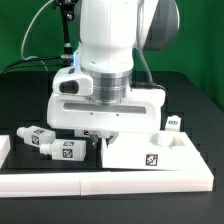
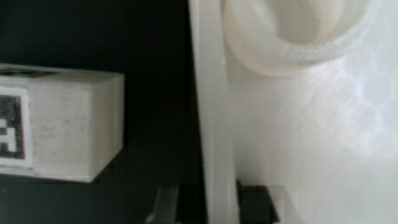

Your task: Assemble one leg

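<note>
My gripper [image 1: 103,134] is down on the near-left edge of the large flat white panel [image 1: 150,156]. In the wrist view the fingers [image 2: 260,200] stand on either side of the panel's thin edge [image 2: 210,100] and press on it. A round corner hole [image 2: 294,40] of the panel lies just beyond. Stubby white legs with black-and-white tags lie on the black table at the exterior view's left [image 1: 45,138] [image 1: 68,151], and one stands at the right [image 1: 172,122]. One leg [image 2: 54,125] lies close beside the panel edge in the wrist view, untouched.
The long white L-shaped border rail [image 1: 100,182] runs along the front and up the exterior view's left. The arm's body hides the table behind the panel. A green wall stands at the back.
</note>
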Controlling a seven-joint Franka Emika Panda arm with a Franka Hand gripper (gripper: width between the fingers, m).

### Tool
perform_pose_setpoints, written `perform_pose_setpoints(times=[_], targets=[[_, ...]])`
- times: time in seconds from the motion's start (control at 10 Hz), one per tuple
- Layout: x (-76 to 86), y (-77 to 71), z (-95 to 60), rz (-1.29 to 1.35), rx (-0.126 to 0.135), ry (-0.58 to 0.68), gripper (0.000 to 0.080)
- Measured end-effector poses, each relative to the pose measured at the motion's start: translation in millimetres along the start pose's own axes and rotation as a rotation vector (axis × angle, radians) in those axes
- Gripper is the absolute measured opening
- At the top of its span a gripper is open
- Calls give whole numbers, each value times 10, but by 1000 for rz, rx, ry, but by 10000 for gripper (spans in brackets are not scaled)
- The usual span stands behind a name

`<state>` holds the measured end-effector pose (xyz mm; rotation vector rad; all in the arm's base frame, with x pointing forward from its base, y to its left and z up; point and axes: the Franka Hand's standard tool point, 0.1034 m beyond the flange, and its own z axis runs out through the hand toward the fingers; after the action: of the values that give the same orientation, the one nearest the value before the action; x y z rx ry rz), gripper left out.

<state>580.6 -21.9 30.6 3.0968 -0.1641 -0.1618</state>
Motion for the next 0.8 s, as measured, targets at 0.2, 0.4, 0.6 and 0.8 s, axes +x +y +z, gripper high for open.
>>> perform_pose_setpoints(times=[0.2, 0.4, 0.6, 0.8], targets=[[-40, 28, 22, 3, 4, -30, 51], [-119, 67, 92, -7, 5, -18, 51], [-122, 68, 90, -11, 5, -4, 51], [-122, 66, 91, -11, 5, -4, 51]])
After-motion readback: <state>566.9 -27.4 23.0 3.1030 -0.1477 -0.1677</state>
